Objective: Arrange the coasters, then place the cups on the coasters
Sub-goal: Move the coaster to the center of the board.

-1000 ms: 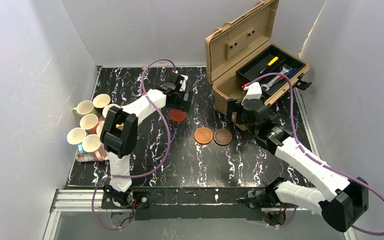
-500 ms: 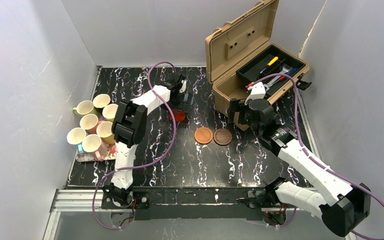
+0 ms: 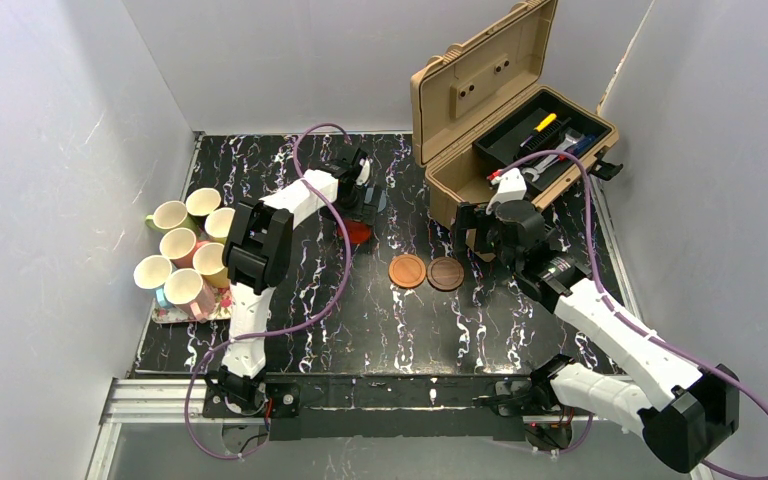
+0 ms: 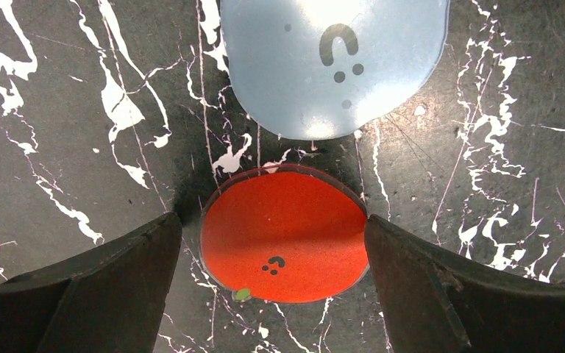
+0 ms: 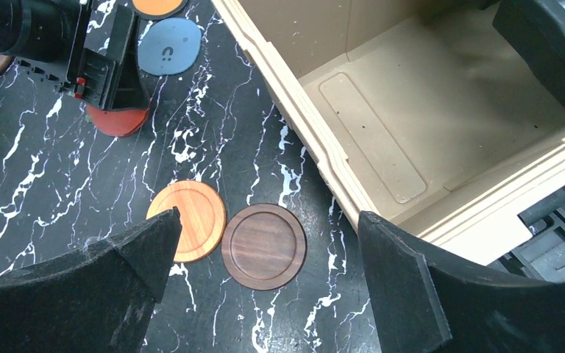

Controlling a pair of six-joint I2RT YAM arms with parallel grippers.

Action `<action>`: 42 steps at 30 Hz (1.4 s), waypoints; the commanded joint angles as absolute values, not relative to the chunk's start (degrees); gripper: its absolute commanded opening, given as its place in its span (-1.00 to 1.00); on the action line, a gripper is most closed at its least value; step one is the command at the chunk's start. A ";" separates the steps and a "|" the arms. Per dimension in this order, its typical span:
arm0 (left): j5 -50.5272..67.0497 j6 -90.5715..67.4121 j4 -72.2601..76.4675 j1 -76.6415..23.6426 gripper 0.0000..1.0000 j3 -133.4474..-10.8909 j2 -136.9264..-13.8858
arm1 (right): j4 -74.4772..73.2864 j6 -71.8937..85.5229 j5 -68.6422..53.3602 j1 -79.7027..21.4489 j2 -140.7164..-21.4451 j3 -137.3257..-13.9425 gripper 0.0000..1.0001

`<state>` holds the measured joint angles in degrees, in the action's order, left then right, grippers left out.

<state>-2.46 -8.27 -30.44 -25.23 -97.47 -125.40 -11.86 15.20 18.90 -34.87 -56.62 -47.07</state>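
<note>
A red coaster (image 4: 283,235) lies flat on the black marbled table between the fingers of my left gripper (image 4: 272,218). That gripper is open: the right finger touches the coaster's rim and the left finger stands a little off it. Just beyond lies a grey-blue coaster (image 4: 331,62). An orange-brown coaster (image 3: 407,270) and a dark brown coaster (image 3: 446,273) sit side by side mid-table. My right gripper (image 5: 268,215) hangs open and empty above the dark brown coaster (image 5: 263,245). Several cups (image 3: 185,250) stand on a floral tray (image 3: 175,316) at the left.
An open tan toolbox (image 3: 505,120) with tools fills the back right, close to my right wrist. Its wall (image 5: 301,125) runs beside my right gripper. An orange coaster (image 5: 158,6) shows at the top edge of the right wrist view.
My left arm's elbow has swung right and its gripper has settled around the red coaster. The right arm has shifted slightly. No coaster has moved.
</note>
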 commanded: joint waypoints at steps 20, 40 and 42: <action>-4.35 -6.13 -35.94 -27.73 0.81 -93.31 -127.17 | -9.11 16.61 17.49 -34.22 -56.51 -46.41 0.97; 2.35 -12.17 -36.67 -28.86 0.68 -77.83 -117.35 | -6.95 17.76 12.24 -34.26 -56.51 -44.00 0.97; 1.91 -12.25 -36.72 -29.59 0.67 -76.74 -116.89 | -6.67 18.05 11.68 -34.24 -56.59 -43.65 0.97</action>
<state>-3.20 -9.96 -29.28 -28.23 -81.62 -115.31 -9.85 17.23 14.28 -34.50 -57.21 -44.49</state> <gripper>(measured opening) 0.842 0.984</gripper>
